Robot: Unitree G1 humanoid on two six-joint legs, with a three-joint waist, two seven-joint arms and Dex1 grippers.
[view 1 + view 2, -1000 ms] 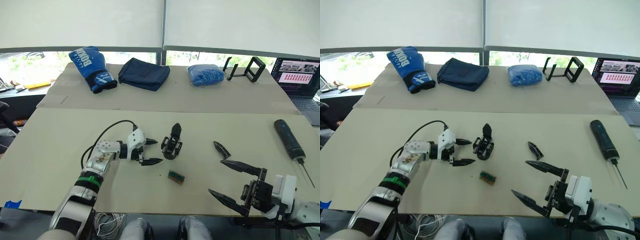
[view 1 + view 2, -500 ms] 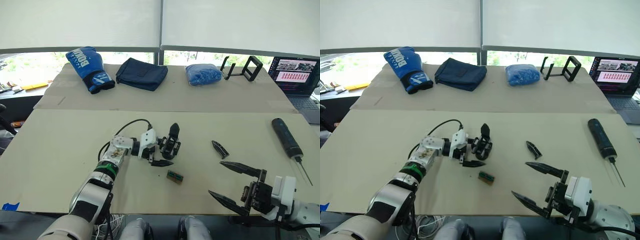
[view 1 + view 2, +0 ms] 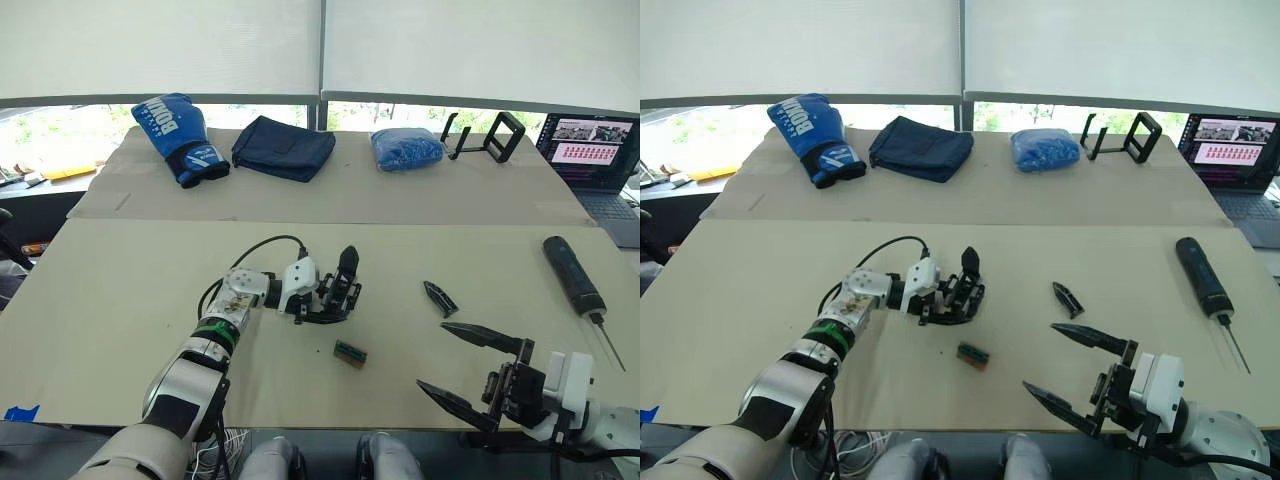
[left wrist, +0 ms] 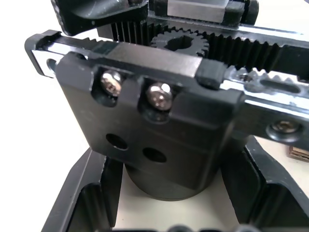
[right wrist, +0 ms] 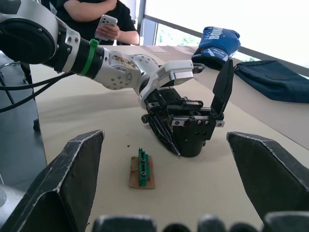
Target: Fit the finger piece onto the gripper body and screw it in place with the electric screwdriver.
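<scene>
The gripper body (image 3: 345,283) stands upright near the table's middle, its pointed black finger sticking up. My left gripper (image 3: 322,306) reaches in from the left and is shut on its round base. In the left wrist view the fingers (image 4: 84,200) flank that base under the toothed rack of the gripper body (image 4: 159,111). The finger piece (image 3: 440,298) lies flat to the right of the body. Further right, the electric screwdriver (image 3: 577,278) lies with its bit toward the table's near edge. My right gripper (image 3: 433,356) hovers open at that edge, holding nothing.
A small green-and-brown block (image 3: 351,353) lies just in front of the gripper body. On the far table sit a blue boxing glove (image 3: 180,122), a dark cloth (image 3: 283,147), a blue bag (image 3: 408,148), a black stand (image 3: 490,135) and a laptop (image 3: 595,145). A person (image 5: 96,19) holds a phone.
My left gripper has moved right to the gripper body and its fingers have closed around the base. The right gripper has stayed in place, open.
</scene>
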